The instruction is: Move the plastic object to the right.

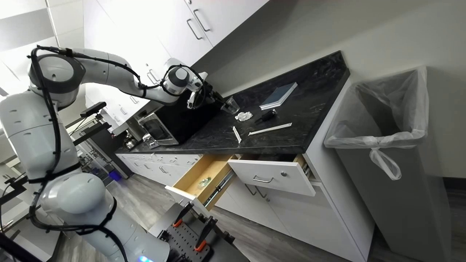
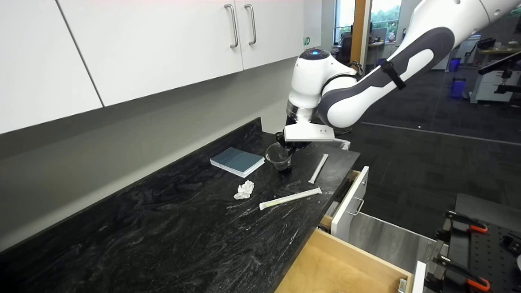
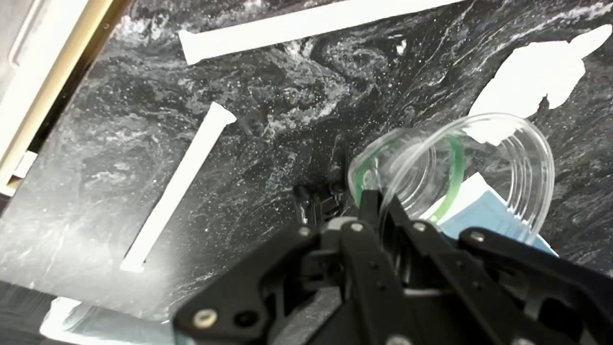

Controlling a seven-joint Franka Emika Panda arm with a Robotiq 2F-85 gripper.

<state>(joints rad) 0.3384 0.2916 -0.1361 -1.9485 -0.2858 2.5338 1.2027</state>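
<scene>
The plastic object is a clear plastic cup (image 3: 531,191) with a green ring; it also shows in both exterior views (image 1: 233,106) (image 2: 276,156). My gripper (image 3: 381,199) is shut on the cup's wall, with the rim passing between its two black fingers. The gripper also shows in both exterior views (image 1: 222,102) (image 2: 290,153). The cup is tilted and appears to hang above the dark counter (image 2: 163,228). Part of its wall is hidden behind the fingers. A black object (image 1: 267,115) lies on the counter, partly below the cup in an exterior view (image 2: 286,170).
On the counter are a crumpled white tissue (image 2: 244,190), a blue book (image 2: 237,159) and two white wrapped sticks (image 2: 291,198) (image 2: 318,167). Two drawers (image 1: 214,182) (image 1: 271,178) stand open at the front. A lined bin (image 1: 389,196) stands past the counter's end. Cabinets (image 2: 163,40) hang above.
</scene>
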